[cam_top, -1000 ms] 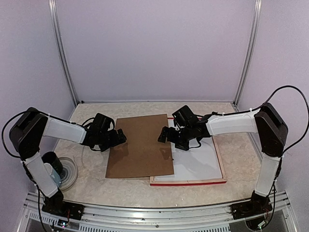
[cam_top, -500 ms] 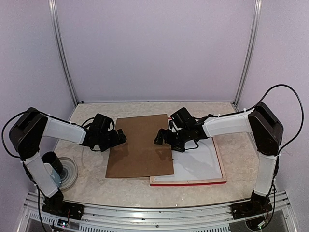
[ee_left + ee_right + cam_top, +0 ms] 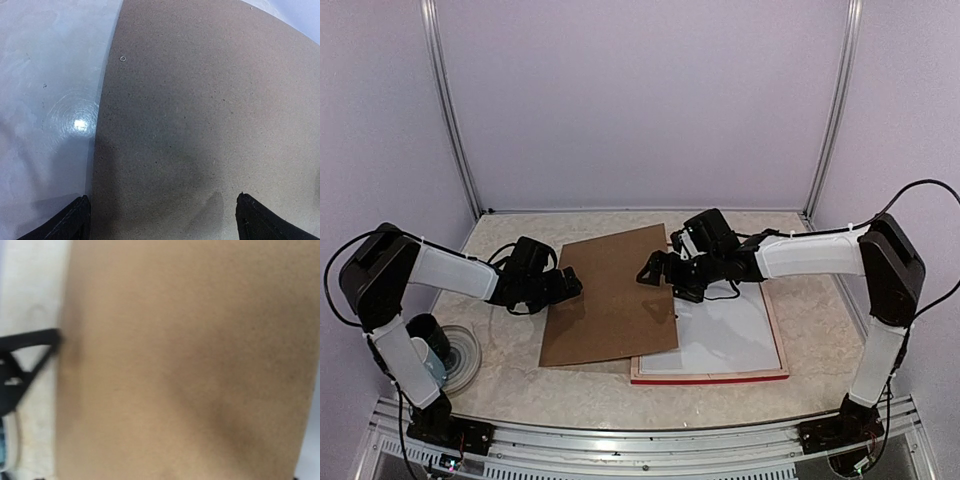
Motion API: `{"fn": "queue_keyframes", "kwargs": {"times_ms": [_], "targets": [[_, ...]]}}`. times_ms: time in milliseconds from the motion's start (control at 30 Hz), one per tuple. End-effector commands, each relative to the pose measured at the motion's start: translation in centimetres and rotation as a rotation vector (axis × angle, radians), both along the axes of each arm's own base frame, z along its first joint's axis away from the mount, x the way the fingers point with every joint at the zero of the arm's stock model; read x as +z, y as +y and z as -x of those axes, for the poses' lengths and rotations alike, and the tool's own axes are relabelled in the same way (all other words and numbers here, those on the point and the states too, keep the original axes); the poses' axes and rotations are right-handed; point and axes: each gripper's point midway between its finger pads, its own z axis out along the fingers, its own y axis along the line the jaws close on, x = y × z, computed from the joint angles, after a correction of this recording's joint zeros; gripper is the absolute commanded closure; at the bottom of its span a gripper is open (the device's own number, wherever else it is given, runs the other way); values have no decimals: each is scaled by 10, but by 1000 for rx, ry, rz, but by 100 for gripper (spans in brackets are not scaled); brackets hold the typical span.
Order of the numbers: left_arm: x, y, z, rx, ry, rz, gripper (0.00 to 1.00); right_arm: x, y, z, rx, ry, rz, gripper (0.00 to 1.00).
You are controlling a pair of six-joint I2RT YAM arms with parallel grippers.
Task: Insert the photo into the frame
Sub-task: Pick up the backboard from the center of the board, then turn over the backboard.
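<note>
Tabletop (image 3: 740, 226) shows past the board (image 3: 610, 300), left end effector (image 3: 572, 284) and right end effector (image 3: 648, 272) spread over its edges

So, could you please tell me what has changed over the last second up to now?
The right gripper, jaws open, moved left and away over the right edge of the cardboard backing board, whose right side was lifted. Nothing was gripped or released. The left gripper, open at the board's left edge, the frame and the white-backed photo in it stayed put.

The backing board (image 3: 610, 300) is matt, grainy cardboard; the table (image 3: 570, 390) glossy, smooth.
</note>
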Motion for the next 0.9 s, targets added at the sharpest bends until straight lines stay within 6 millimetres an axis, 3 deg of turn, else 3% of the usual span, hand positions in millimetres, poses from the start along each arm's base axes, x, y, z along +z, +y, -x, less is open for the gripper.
{"fn": "queue_keyframes", "kwargs": {"times_ms": [0,233,700,867], "targets": [[-27,-14,28,-74,102,18,1,69,14,1,64,-136,-149,1],[-23,-24,33,-96,99,51,1,109,27,11,140,-200,-218,1],[10,-49,39,-149,35,123,1,190,82,50,375,-289,-387,1],[7,-49,40,-148,40,120,1,204,102,63,443,-305,-395,1]]}}
